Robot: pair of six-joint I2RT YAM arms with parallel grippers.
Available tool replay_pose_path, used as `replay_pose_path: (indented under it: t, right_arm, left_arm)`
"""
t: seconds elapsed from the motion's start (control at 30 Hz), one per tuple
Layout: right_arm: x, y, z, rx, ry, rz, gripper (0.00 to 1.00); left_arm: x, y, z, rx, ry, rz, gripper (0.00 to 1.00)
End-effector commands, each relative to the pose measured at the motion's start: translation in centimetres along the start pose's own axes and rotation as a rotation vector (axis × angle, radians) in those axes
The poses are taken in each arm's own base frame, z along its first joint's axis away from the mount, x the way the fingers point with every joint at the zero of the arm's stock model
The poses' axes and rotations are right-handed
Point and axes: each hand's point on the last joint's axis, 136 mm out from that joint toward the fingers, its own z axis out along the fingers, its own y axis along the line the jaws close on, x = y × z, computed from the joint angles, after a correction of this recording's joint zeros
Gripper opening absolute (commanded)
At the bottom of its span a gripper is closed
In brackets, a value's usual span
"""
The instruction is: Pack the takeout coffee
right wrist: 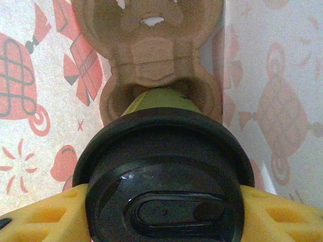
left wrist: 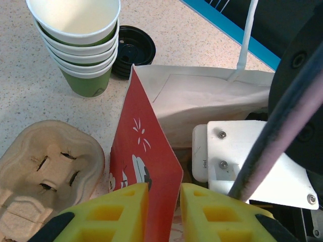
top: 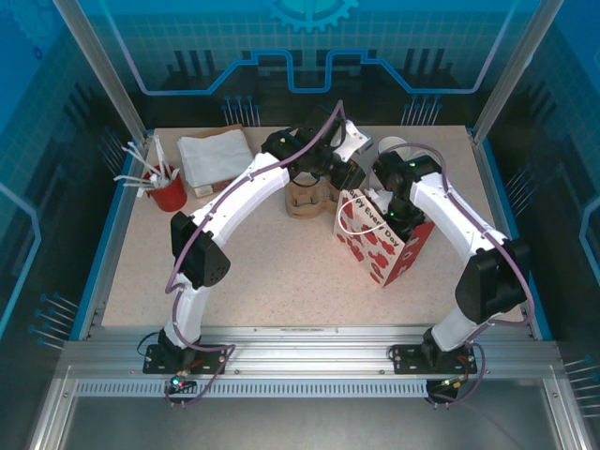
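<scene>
The gift bag (top: 382,246), red and white with heart shapes, stands upright on the bench (top: 272,272), and both arms meet at its open top. The left gripper (left wrist: 164,201) has its yellow jaws part open at the bag's red side panel at the rim, the thin sheet between them but not pinched, and the bag's pale inside opens just beyond that panel. The right gripper (right wrist: 161,214) reaches down into the bag, its jaws pressed against either side of the black lid of the takeout coffee (right wrist: 161,166), gripping it. The coffee is inside the bag: its olive-green cup wall shows below the lid and goes down into the nearer well of a cardboard carrier (right wrist: 151,55) lying on the bag's floor, with the printed bag walls rising on both sides; whether the cup is fully seated in the well I cannot tell. Outside the bag, just to its left in the top view, a second carrier (top: 305,197) sits empty on the bench. Behind the bag are a stack of lidless cups (left wrist: 75,40) and, touching or nearly touching it, a loose black lid (left wrist: 132,50). Well to the left of the bag lie folded white napkins (top: 214,157) and a red cup holding white utensils (top: 169,192).
</scene>
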Motion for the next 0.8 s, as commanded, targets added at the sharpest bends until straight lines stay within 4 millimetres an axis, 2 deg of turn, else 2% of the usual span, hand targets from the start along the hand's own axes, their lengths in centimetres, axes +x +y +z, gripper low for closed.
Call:
replay_pose_path:
  t: [0.0, 0.77]
  right_arm:
    - [0.4, -0.8, 0.9, 0.006, 0.036, 0.026, 0.42]
    - [0.9, -2.0, 2.8, 0.046, 0.111, 0.065, 0.42]
  left_arm:
    - [0.3, -0.4, 0.2, 0.021, 0.012, 0.012, 0.26]
    - [0.5, -0.5, 0.2, 0.025, 0.015, 0.013, 0.25]
